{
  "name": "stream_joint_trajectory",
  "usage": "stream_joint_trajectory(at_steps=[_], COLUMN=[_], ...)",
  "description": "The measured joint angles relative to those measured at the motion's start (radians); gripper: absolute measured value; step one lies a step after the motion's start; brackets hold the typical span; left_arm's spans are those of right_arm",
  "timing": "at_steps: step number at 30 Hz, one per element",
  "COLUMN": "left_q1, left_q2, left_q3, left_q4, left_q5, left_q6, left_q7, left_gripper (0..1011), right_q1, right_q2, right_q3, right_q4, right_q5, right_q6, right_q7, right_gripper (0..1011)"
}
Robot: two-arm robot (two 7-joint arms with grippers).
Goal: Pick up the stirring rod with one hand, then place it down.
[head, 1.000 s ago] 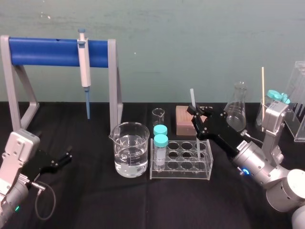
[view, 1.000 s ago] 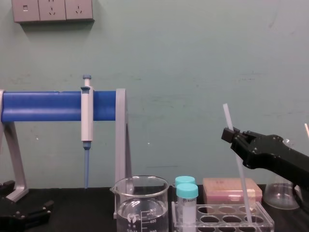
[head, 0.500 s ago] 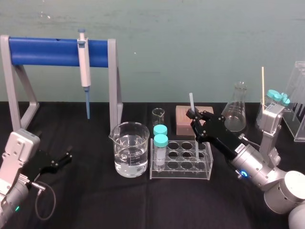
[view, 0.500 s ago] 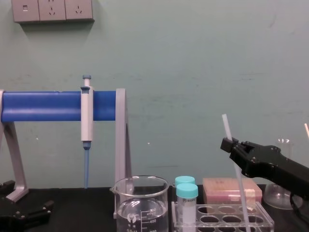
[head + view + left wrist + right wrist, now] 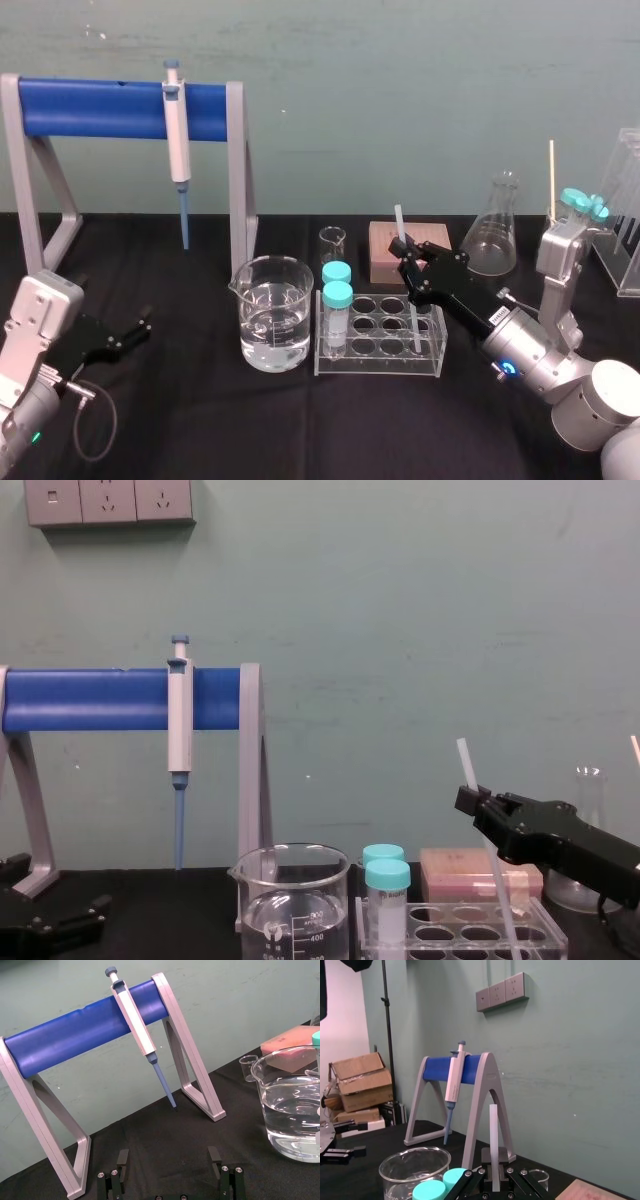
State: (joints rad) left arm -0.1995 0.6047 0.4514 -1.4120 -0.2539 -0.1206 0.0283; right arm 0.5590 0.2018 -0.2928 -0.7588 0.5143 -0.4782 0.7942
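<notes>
Hidden: stirring rod (image 5: 465, 763) midsection, behind right gripper (image 5: 468, 800); rack (image 5: 452, 952) cut by chest view's edge.

- Head view: high, tilted down over the black cloth-covered table (image 5: 200, 420).
- Chest view: low, level, facing the pale green wall (image 5: 400, 630).
- Wrist views: near table height, close; all four share the blue-barred grey rack (image 5: 100, 105).

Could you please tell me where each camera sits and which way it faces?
Head: on the robot's head, looking forward and down; left gripper at left, right gripper holding the stirring rod at the tube rack.
Chest: lower, looking level at the wall; both grippers low at its sides.
Left wrist: on the left arm, facing the pipette; its open jaws show.
Right wrist: on the right arm, facing the wall; its jaws clamp the rod.
Head and chest share the rod and pipette.
</notes>
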Motion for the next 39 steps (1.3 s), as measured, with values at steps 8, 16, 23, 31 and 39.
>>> stream_joint_trajectory(at_steps=[8, 16, 23, 31, 39], left_q1=[0.0, 0.0, 0.0, 0.0, 0.0], left_q2=[0.0, 0.0, 0.0, 0.0, 0.0], left_q3=[0.0, 0.0, 0.0, 0.0, 0.0], left_q4=[0.0, 0.0, 0.0, 0.0, 0.0], left_q5=[0.0, 0.0, 0.0, 0.0, 0.0], left_q6=[0.0, 0.0, 0.0, 0.0, 0.0], left_q7=[0.0, 0.0, 0.0, 0.0, 0.0], left_gripper=[1000, 1000, 1000, 1000, 1000], right_q1=[-0.003, -0.005, -0.005, -0.004, -0.004], right_q2=[-0.001, 0.0, 0.0, 0.0, 0.0], right_q3=[0.0, 0.001, 0.001, 0.001, 0.001], right_q4=[-0.005, -0.009, -0.008, -0.007, -0.007], right_q5=[-0.01, -0.012, -0.012, -0.012, -0.011], right_q6=[0.032, 0.037, 0.034, 0.032, 0.03], right_q7=[-0.025, -0.031, -0.029, -0.027, -0.026], right_gripper=[72, 72, 72, 207, 468])
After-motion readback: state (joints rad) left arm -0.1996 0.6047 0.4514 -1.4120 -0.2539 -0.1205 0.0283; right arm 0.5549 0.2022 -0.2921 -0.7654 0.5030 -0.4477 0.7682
